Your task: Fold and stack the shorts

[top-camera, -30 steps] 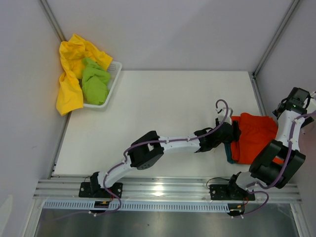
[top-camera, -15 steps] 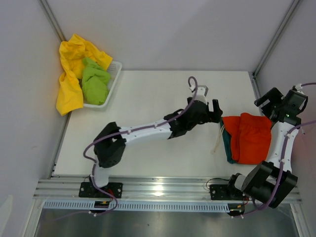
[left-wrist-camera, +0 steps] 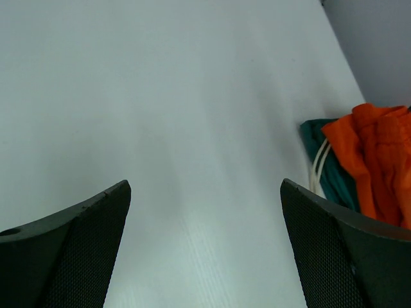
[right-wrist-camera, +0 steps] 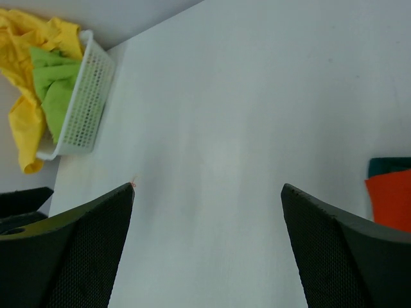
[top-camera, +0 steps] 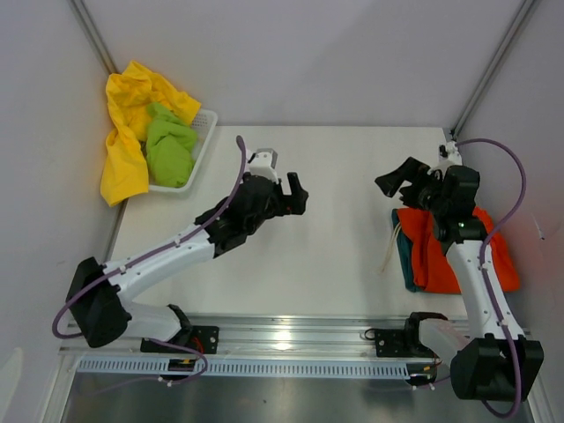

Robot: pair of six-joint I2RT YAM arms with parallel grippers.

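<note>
While our left gripper (top-camera: 297, 194) and right gripper (top-camera: 397, 181) hang spread and empty above the table (top-camera: 344, 159), we should send the left toward 10 o'clock for the lime green shorts (top-camera: 167, 150) in the white basket (top-camera: 205, 139), lifting them free of the overlapping yellow shorts (top-camera: 123, 172) and leaving the orange-red shorts (top-camera: 434, 254), stacked on the dark teal shorts (top-camera: 407, 263) at 4 o'clock, undisturbed.

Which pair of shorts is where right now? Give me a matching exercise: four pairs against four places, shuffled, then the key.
Shorts
1. orange-red shorts
2. dark teal shorts
3. lime green shorts
4. yellow shorts

Places
A. inside the white basket
B. draped over the basket's edge, hanging down outside it
C. top of the pile at the right side of the table
D. under another pair, only its edge showing

Pairs: 1-C, 2-D, 3-A, 4-B
</note>
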